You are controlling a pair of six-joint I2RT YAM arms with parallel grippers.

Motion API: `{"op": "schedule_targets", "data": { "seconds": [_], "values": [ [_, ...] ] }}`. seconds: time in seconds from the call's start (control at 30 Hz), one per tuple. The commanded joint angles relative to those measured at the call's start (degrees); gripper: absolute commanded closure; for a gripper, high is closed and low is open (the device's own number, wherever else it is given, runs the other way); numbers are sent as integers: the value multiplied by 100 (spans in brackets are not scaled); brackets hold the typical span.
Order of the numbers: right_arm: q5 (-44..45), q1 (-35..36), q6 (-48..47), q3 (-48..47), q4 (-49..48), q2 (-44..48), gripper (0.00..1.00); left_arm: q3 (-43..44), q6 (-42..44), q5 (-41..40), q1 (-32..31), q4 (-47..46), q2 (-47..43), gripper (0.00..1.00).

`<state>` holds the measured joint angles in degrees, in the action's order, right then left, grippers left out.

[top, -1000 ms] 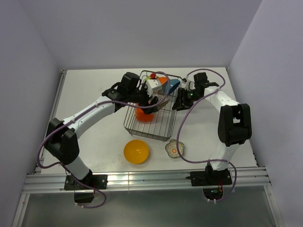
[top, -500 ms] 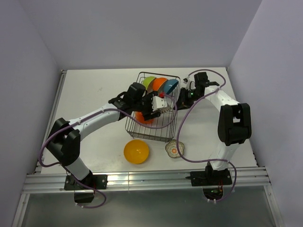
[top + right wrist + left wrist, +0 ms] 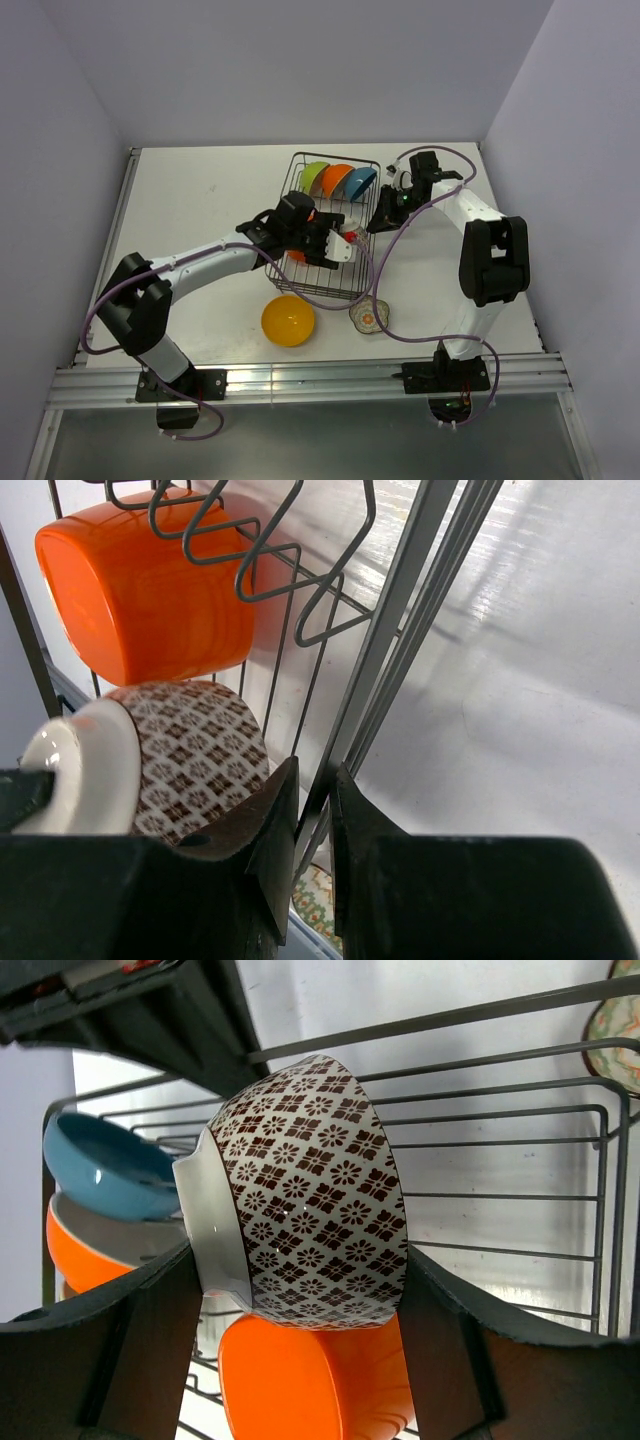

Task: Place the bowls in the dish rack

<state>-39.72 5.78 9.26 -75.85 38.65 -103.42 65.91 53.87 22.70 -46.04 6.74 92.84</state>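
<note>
The dark wire dish rack [image 3: 300, 285] stands mid-table. At its far end a green bowl [image 3: 314, 174], an orange bowl [image 3: 337, 178] and a blue bowl [image 3: 360, 181] stand on edge. My left gripper [image 3: 335, 244] is inside the rack, shut on the grey-brown patterned bowl [image 3: 310, 1200], which is tipped on its side to the right of a red-orange bowl [image 3: 310, 1380]. My right gripper [image 3: 315, 780] is shut on the wire rim [image 3: 390, 660] of the rack's right side. The yellow bowl [image 3: 288, 320] and the small floral bowl [image 3: 368, 316] sit on the table near the rack's front.
The white table [image 3: 190, 200] is walled on the left, back and right. A purple cable [image 3: 378, 280] hangs from the right arm past the rack's front right corner, next to the floral bowl. A metal rail [image 3: 300, 380] runs along the near edge.
My left gripper has carried the patterned bowl from the rack's middle a little toward its near end and lower, beside the red-orange bowl. My right gripper has stayed on the rack's rim.
</note>
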Motion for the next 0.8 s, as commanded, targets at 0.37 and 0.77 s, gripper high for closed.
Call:
{"op": "schedule_targets", "data": {
  "seconds": [0.37,0.77],
  "values": [
    [-114,46,-547,-386,10,-21,100,344,1064,-64,-107,-59,191,100],
    [-158,46,-583,-421,72,-38,100,326,1187,-669,-265,-630,691,100]
  ]
}}
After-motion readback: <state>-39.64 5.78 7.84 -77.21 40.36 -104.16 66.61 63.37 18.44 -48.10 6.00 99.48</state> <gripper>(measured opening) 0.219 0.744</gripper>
